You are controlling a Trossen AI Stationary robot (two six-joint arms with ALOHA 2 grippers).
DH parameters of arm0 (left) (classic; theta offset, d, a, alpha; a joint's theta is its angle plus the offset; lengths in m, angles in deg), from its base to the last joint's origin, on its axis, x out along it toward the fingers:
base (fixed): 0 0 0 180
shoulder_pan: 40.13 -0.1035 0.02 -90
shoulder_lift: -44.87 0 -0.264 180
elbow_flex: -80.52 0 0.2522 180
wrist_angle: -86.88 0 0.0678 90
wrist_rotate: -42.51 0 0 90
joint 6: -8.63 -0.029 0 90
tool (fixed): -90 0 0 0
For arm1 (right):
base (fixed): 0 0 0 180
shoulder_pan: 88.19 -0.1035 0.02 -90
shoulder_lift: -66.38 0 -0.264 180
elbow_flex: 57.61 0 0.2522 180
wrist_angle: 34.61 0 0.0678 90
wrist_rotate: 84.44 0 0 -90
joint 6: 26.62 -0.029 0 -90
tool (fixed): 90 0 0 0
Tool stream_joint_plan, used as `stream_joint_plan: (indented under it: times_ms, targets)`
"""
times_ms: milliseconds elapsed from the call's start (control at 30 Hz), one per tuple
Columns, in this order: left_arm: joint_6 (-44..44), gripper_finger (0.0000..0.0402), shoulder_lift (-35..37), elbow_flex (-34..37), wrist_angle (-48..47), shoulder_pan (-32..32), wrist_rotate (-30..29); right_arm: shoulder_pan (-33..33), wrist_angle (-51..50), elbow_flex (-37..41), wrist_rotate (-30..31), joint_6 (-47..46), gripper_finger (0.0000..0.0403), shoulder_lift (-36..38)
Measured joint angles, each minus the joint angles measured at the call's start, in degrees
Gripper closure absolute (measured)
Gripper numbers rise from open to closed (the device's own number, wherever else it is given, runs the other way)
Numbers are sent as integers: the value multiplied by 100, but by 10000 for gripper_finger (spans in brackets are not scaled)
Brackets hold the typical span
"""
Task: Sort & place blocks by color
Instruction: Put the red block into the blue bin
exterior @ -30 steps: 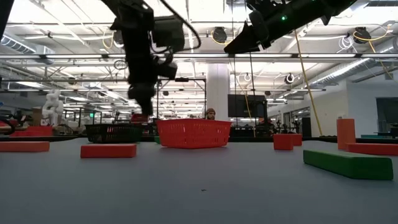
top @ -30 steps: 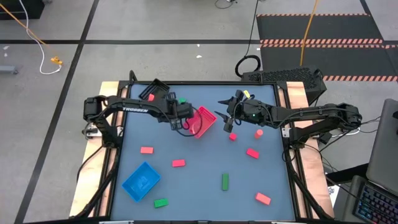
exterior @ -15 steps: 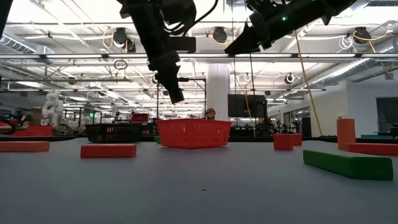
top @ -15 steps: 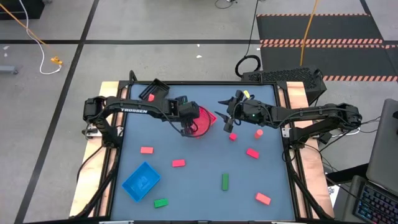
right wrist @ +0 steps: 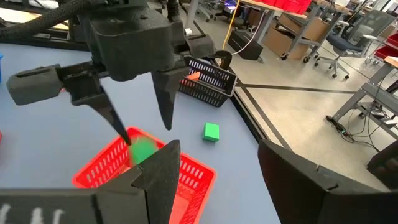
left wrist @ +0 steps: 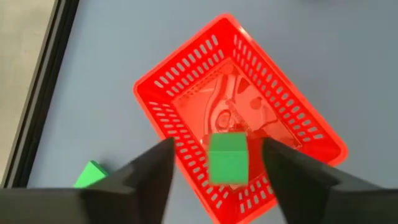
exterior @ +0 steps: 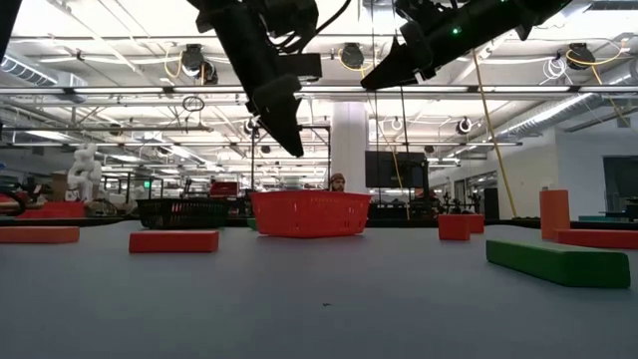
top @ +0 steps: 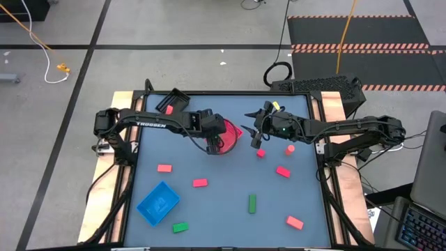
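The left gripper hangs above the red basket, fingers spread, with a green block free between them and apparently dropping into the basket; the block is no longer gripped. The step in hand appears to be the release. The right gripper waits open and empty just beside the basket, above a small red block. Next, the left arm must lift clear and pick another block, perhaps the green cube near the black basket.
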Motion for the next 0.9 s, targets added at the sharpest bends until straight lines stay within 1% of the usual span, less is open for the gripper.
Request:
stream_joint_plan:
  times_ms: [67,167,300,400,467,500,567,633,667,733,900]
  targets:
    - [1,112,0,0,-13,0,1,0,-2,0,0,0,193,0]
    - [-1,73,0,0,-10,0,-7,0,-1,0,0,0,193,0]
    - [0,50,0,0,-69,0,-89,0,-5,0,0,0,193,0]
    - [122,50,44,0,-382,2,-215,0,-30,0,0,0,193,0]
    - [345,56,72,-2,-607,33,-190,0,-56,0,2,41,193,0]
    - [472,59,72,-2,-775,58,-80,0,-78,0,2,75,193,1]
    - [727,66,72,-1,-1157,156,329,0,-101,0,2,93,193,19]
    - [955,74,72,-1,-1443,317,701,0,-84,0,2,99,193,24]
    - [1054,78,72,0,-1566,421,774,0,-83,0,3,101,193,24]
    - [1176,86,72,0,-1731,661,796,0,-85,0,2,94,193,24]
    - [1492,103,72,0,-1734,1260,794,0,-85,0,4,66,193,28]
